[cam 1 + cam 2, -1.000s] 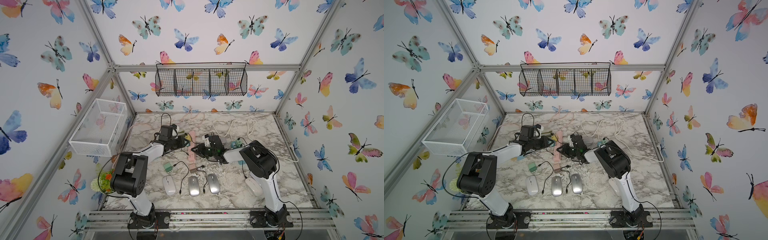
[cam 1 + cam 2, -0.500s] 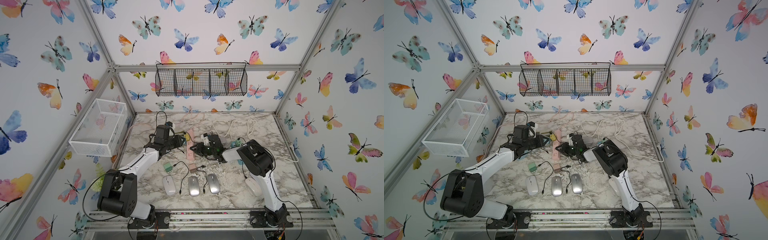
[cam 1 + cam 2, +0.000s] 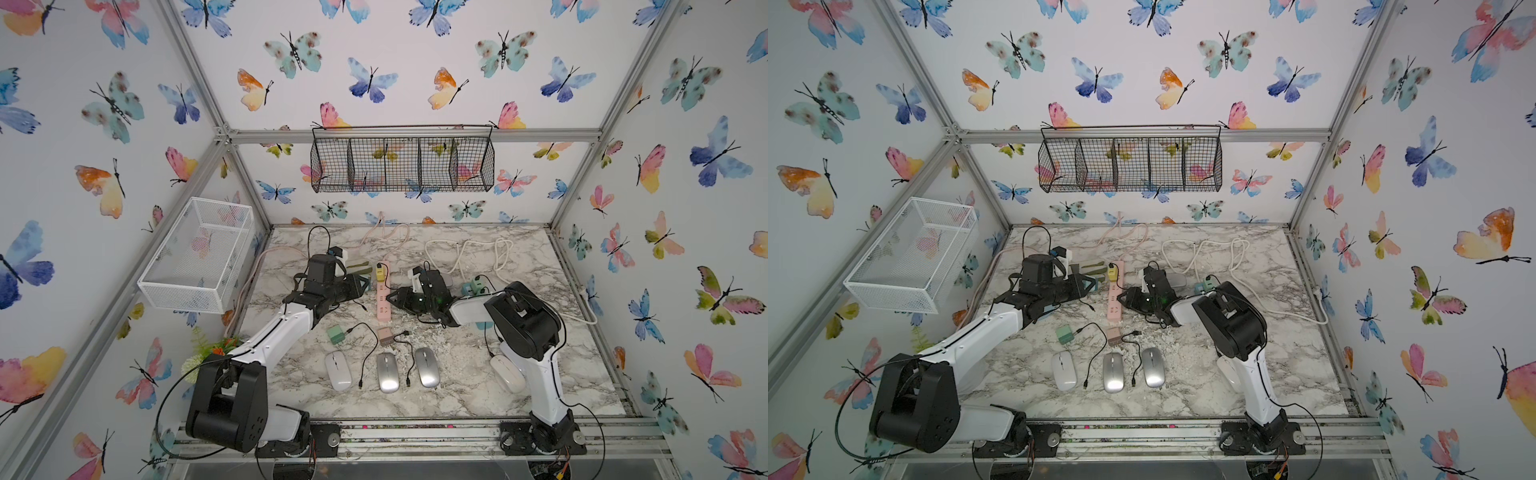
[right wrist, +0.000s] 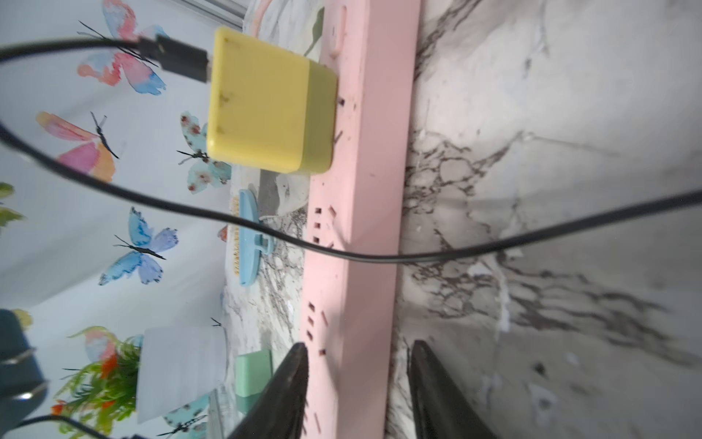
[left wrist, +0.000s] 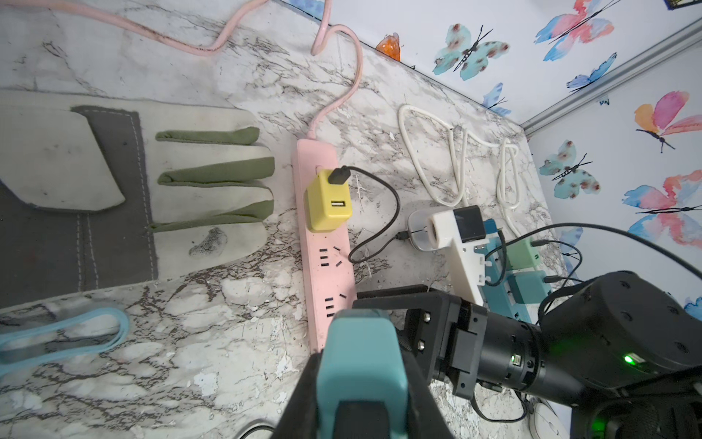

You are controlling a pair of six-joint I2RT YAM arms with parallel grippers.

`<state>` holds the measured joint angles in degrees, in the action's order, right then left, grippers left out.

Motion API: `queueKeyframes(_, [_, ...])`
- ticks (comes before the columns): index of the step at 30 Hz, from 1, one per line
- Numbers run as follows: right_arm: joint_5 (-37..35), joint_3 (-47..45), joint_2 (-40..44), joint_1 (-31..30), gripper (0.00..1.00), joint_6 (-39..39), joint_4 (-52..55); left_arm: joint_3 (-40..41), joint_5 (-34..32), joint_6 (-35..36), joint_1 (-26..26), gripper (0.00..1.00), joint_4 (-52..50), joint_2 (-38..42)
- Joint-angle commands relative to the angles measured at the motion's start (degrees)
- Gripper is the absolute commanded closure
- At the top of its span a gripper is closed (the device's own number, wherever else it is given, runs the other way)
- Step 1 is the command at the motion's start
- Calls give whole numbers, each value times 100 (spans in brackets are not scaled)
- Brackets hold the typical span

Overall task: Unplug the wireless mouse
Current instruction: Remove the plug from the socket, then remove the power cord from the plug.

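A grey wireless mouse (image 5: 419, 228) lies behind my right wrist. Its black cable (image 5: 393, 207) runs to a yellow charger (image 3: 380, 272) plugged into the far end of the pink power strip (image 3: 383, 301). My left gripper (image 5: 361, 334) is shut on a teal charger block (image 5: 359, 365), just left of the strip in both top views. My right gripper (image 4: 357, 344) straddles the strip's near part (image 4: 364, 213), jaws apart, with a gap at one side. The yellow charger (image 4: 266, 110) stands further along the strip.
A white mouse (image 3: 337, 371) and two silver mice (image 3: 387, 378) lie near the front with loose cables, a green charger (image 3: 333, 333) and a tan charger (image 3: 384, 336). A glove (image 5: 133, 182), a white cord (image 3: 465, 253) and a teal strip (image 3: 473, 287) lie around.
My right gripper's jaws have widened around the pink strip. The left arm's elbow and shoulder swung toward the front left while its gripper stayed shut on the teal block.
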<state>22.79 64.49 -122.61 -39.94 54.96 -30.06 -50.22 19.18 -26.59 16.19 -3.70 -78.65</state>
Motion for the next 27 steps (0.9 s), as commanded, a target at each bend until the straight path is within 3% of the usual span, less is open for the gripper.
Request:
queueKeyframes(1, [-256,-147,-7,21,64,-322,654,51,198,53,-10,100,124,248])
queueKeyframes(5, [30,-23,-15,22,69,-618,775,100,415,25,-26,100,150,358])
queueKeyframes(8, [-224,-252,557,22,67,-1153,753,133,786,-10,-128,100,214,447])
queueKeyframes(14, [-936,-1037,2550,22,43,-2807,868,-83,1460,118,-168,100,145,597])
queueKeyframes(18, [-1570,-1466,3783,22,37,-3952,1175,-332,1744,171,-127,100,54,407])
queueKeyframes(22, [-1989,-1660,4713,22,21,-5020,1539,-672,2043,310,133,100,-12,192])
queueKeyframes(27, [-2006,-1925,5588,17,16,-6197,1607,-1326,1912,652,771,100,-601,-118])
